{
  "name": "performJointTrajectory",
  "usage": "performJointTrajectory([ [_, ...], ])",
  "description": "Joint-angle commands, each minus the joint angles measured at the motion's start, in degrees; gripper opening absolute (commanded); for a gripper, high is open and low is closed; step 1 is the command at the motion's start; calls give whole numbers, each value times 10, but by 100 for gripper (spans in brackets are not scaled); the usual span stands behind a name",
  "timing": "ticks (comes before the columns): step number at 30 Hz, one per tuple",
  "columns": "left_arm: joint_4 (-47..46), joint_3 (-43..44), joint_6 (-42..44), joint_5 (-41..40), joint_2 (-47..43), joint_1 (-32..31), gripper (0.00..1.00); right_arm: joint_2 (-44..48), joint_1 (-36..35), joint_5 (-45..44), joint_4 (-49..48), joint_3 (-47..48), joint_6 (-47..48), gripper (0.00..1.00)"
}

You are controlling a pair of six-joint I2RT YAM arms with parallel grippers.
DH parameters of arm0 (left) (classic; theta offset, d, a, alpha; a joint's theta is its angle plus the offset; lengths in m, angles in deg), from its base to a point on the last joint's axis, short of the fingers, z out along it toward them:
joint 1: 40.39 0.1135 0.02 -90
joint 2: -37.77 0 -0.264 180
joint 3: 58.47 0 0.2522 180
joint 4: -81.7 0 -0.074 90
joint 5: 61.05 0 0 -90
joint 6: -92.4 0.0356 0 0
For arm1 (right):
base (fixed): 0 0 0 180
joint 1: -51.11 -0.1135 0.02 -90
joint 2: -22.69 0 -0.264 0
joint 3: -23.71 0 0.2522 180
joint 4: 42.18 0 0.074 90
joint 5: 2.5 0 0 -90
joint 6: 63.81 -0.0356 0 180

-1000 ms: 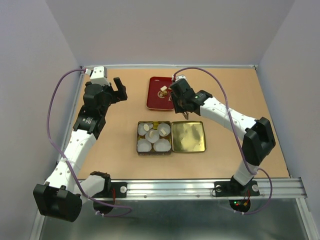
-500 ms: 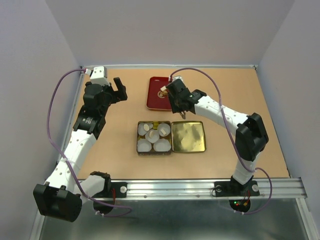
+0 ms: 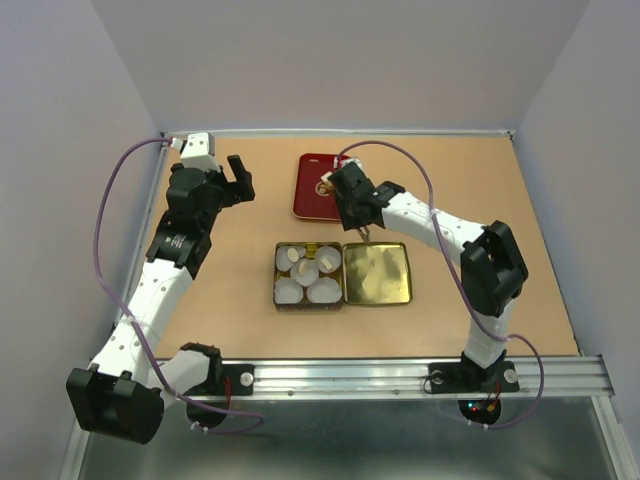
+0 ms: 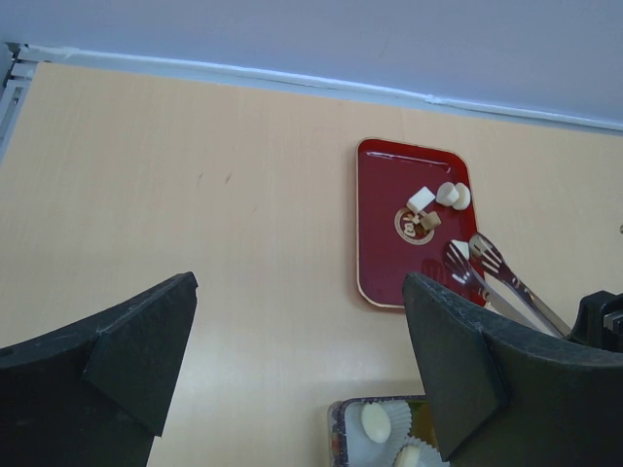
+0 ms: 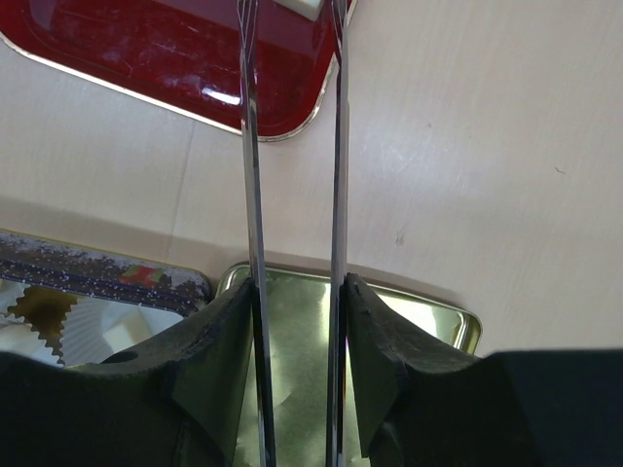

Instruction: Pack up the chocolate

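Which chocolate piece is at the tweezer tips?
The cream piece at the tips of the tweezers, alone near the edge of the tray; the other pieces cluster mid-tray.

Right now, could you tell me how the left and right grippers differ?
The left gripper is wide open and empty; the right gripper is shut on the metal tweezers. The left gripper hangs over the table; the right gripper's tweezers reach the red tray. Both are black.
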Motion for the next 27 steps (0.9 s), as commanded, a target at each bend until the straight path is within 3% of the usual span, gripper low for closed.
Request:
performJointTrajectory([
  [1,-13,31,9,-2,-16,-6,99,-2,4,-8,-32,43,-4,46],
  [8,-13,31,9,-6,-17,-7,99,-14,6,-13,-33,48,0,45],
  [16,-13,31,10,-9,-17,-7,99,-14,7,-20,-33,48,11,34],
  [27,-13,31,10,-11,-16,-7,99,75,7,17,-34,24,23,32],
])
